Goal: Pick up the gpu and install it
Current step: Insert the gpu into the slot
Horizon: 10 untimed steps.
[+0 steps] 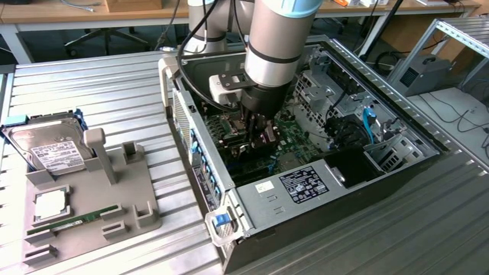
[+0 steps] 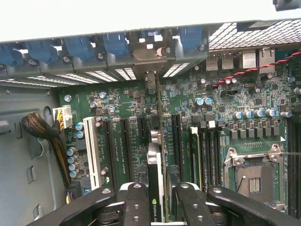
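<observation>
Inside the open computer case (image 1: 321, 189), which lay on its side on the ribbed metal desk (image 1: 99, 97), the arm's gripper (image 1: 257, 134) reached down over the green motherboard (image 1: 294, 129). Its jaws were closed narrowly on the gpu (image 1: 264, 137), a thin dark card held edge-on and upright between them.

In the wrist view the gripper (image 2: 157, 197) showed its black fingers (image 2: 136, 202) pressed against either side of the gpu (image 2: 154, 188), whose upper edge ran away from the camera toward the rear slot openings. The card stood in line with the long black expansion slots (image 2: 123, 146) on the motherboard (image 2: 211, 117), its far end near the metal bracket (image 2: 149, 52) at the case's rear wall; whether it was fully seated in a slot could not be told. A white slot (image 2: 94, 150) lay beside the black ones, and the empty processor socket (image 2: 256, 176) sat well apart on the other side.

On the exterior view's left, a grey fixture tray (image 1: 91, 212) rested on the desk, carrying a silver hard drive (image 1: 50, 149) with a white label and a narrow green memory stick (image 1: 73, 220).
</observation>
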Motion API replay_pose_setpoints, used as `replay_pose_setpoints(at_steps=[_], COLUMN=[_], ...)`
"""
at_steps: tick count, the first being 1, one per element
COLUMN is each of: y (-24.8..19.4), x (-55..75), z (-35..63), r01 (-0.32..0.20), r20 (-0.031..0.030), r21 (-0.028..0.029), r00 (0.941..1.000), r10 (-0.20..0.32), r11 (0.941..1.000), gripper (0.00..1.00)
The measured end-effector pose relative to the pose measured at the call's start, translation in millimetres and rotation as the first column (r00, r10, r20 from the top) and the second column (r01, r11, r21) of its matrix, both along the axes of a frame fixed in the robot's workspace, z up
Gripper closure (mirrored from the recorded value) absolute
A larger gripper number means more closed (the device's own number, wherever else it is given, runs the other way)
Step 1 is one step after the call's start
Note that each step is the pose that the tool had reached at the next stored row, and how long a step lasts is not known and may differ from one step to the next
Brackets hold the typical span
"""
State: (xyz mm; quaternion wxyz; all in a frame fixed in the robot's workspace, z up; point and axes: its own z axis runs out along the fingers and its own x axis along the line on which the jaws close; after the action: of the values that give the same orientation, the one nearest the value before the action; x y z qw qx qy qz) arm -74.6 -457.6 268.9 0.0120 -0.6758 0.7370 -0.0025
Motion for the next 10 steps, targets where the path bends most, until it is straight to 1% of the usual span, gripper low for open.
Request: replay_pose_setpoints(at_steps=[1,2,3,6,8,9,10], y=[0.0,0.0,0.0,0.0,0.0,0.0,0.0], x=[0.0,0.0,0.0,0.0,0.0,0.0,0.0], z=[-0.1,-0.1,0.0,0.1,0.1,0.1,0.1], r01=[0.0,0.0,0.0,0.0,0.0,0.0,0.0], r20=[0.0,0.0001,0.0,-0.0002,-0.0002,-0.0001,-0.0001], r21=[0.0001,0.0003,0.0,0.0,-0.0001,0.0,0.0], r00=[1.0,1.0,1.0,1.0,1.0,1.0,1.0], r10=[0.0,0.0,0.0,0.0,0.0,0.0,0.0], r11=[1.0,1.0,1.0,1.0,1.0,1.0,1.0], gripper=[0.72,0.66,0.66,0.48,0.48,0.42,0.42])
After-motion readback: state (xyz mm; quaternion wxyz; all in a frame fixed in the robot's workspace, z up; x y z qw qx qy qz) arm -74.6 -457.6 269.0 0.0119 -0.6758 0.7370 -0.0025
